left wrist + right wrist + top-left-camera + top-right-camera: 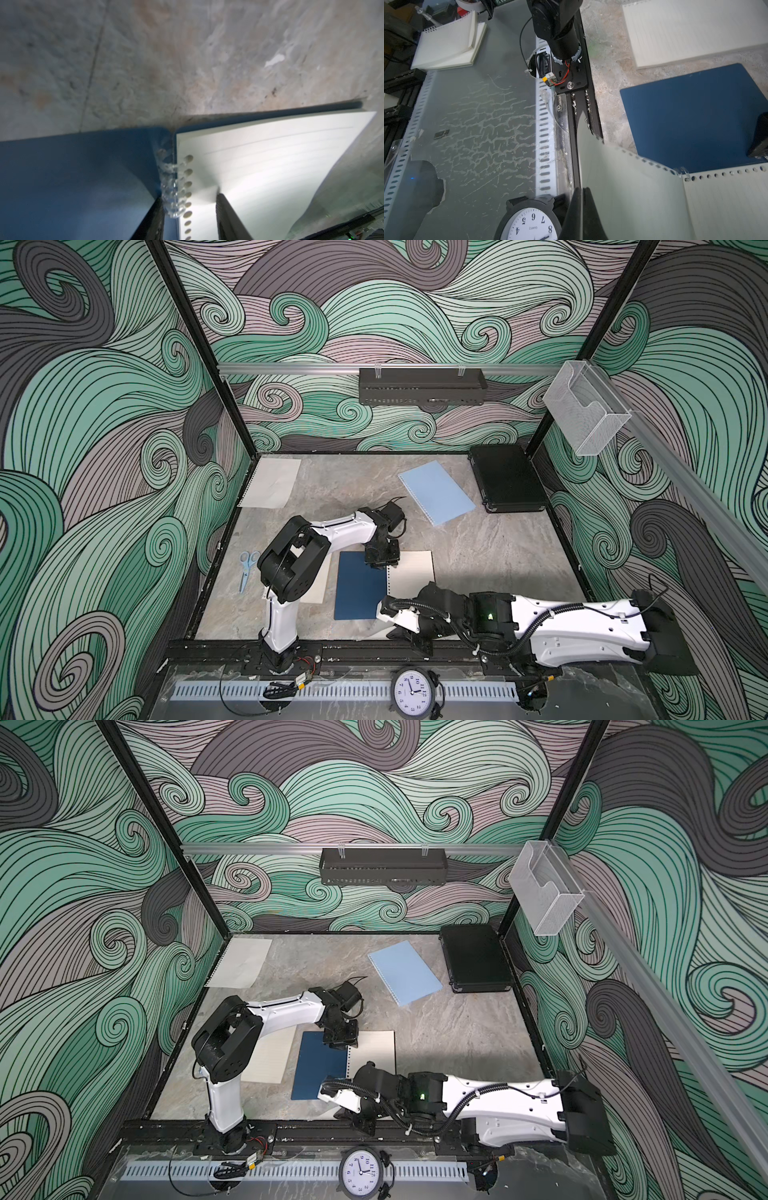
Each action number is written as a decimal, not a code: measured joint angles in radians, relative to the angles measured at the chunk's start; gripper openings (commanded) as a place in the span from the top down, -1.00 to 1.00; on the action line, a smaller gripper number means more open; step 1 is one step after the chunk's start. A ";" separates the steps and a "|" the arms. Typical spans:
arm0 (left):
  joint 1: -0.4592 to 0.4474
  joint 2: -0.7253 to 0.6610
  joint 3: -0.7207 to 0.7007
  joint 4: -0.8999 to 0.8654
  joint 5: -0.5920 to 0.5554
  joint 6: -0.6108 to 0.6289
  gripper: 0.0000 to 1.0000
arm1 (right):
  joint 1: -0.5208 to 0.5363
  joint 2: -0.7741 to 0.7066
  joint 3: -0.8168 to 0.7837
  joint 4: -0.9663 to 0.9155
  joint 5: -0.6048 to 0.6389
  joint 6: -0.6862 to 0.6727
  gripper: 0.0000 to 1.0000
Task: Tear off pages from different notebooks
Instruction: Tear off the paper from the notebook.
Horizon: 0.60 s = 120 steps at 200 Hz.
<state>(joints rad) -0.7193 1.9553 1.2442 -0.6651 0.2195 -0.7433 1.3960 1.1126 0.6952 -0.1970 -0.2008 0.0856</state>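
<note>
Showing three notebooks, navy [360,585], light blue [436,492], cream [266,1060], and two loose pages [270,483]; left gripper's [188,205] fingers straddle navy's spiral [170,187], apart; right gripper [581,190] clamps one page [623,187].

Left gripper [190,199] downward, jaws apart; right gripper [582,190] raised, jaws together.

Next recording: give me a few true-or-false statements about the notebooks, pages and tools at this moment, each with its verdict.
1. The right tool is shut on a page. True.
2. The light blue notebook lies open. False: its cover is closed.
3. The left tool straddles the spiral of the navy notebook. True.
4. The scissors lie on the black case. False: they lie on the table, far from the case.
</note>
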 measured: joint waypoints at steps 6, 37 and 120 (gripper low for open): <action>0.002 0.002 0.002 0.008 0.002 0.000 0.17 | -0.005 -0.007 -0.006 0.007 -0.003 0.001 1.00; 0.006 0.015 0.012 0.060 0.012 0.001 0.18 | -0.028 -0.030 -0.023 0.022 0.002 0.009 1.00; 0.013 0.057 0.028 0.237 0.029 0.003 0.19 | 0.100 0.009 -0.049 0.156 -0.066 0.082 1.00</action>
<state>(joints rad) -0.7063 2.0121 1.2724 -0.4286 0.2489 -0.7406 1.4960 1.1213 0.6460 -0.0414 -0.2668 0.1673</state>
